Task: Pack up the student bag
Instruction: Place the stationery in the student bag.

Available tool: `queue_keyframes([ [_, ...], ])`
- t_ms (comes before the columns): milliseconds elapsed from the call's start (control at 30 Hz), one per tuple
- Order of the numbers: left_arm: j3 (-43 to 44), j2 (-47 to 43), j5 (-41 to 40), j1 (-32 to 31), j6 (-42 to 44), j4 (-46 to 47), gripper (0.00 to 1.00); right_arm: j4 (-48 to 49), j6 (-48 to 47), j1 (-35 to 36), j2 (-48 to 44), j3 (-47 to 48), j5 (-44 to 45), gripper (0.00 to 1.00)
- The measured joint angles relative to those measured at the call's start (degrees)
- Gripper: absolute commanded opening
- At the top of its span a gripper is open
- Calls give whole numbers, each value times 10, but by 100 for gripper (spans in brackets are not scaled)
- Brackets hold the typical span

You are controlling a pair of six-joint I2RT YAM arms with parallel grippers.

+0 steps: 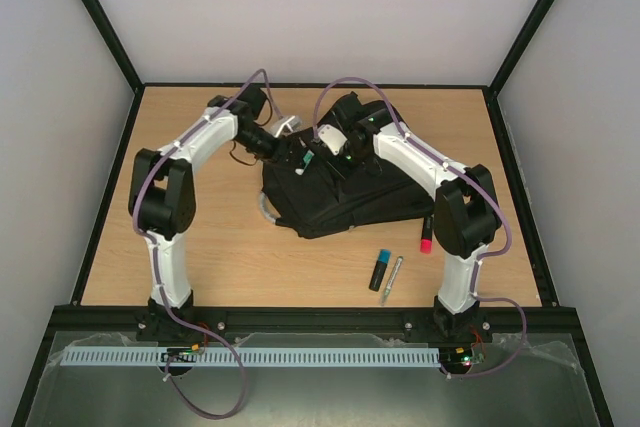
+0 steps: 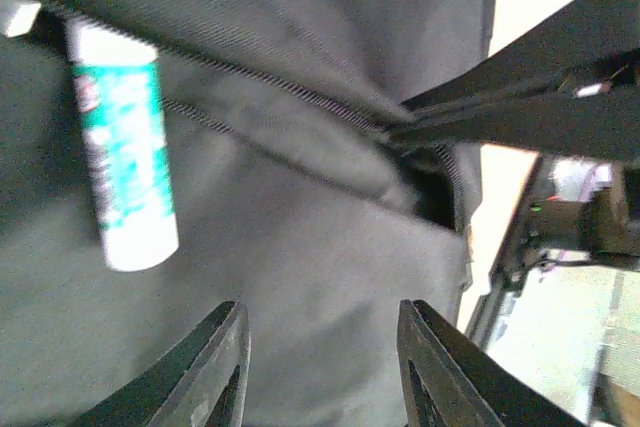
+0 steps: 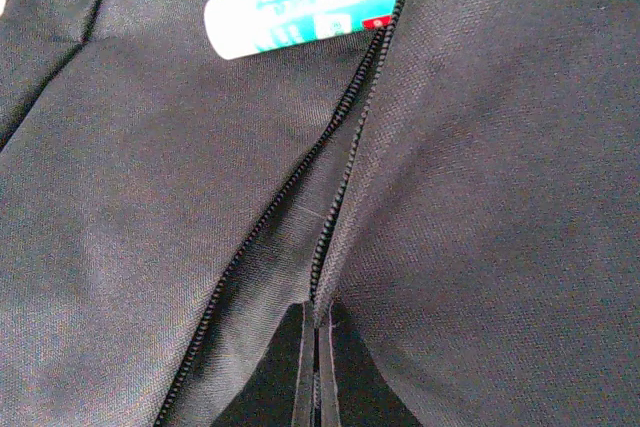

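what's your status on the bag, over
Left gripper open over the student bag, empty. Right gripper shut on its zip edge. White-teal tube pokes from the opening.

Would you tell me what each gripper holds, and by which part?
The right gripper pinches the student bag by the zip edge of its opening; the left gripper is open, holding nothing.

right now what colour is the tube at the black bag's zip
White plastic tube with teal-green label, clearest in left wrist view.

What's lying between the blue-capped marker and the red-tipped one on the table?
A slim silver pen, close beside the blue-capped marker; the red-tipped marker lies farther right. The top view shows it.
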Motion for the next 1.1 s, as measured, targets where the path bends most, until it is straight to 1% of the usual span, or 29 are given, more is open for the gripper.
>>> queue_keyframes([
  [67, -11, -21, -36, 7, 22, -11, 48, 0, 1, 0, 0, 0, 0, 1],
  [133, -31, -42, -88, 12, 28, -4, 54, 0, 1, 0, 0, 0, 0, 1],
  [167, -46, -52, -116, 12, 28, 4, 55, 0, 1, 0, 0, 1, -1, 1],
  [233, -80, -71, -167, 12, 26, 23, 55, 0, 1, 0, 0, 2, -2, 1],
  [367, -116, -79, -223, 11, 19, 62, 52, 1, 1, 0, 0, 3, -4, 1],
  [500, -121, -79, -224, 7, 9, 100, 49, 2, 1, 0, 0, 3, -4, 1],
  [633, -121, -72, -208, -2, 5, 131, 48, 2, 1, 0, 0, 3, -4, 1],
  [767, -106, -39, -188, -20, 4, 143, 48, 2, 1, 0, 0, 3, -4, 1],
  [833, -95, -20, -186, -27, 1, 148, 45, 2, 1, 0, 0, 3, -3, 1],
  [1000, -58, 21, -187, -40, -4, 151, 29, 3, 1, 1, 0, 3, -2, 1],
  [1100, -49, 29, -190, -40, -7, 154, 15, 4, 1, 2, 0, 2, -1, 1],
])
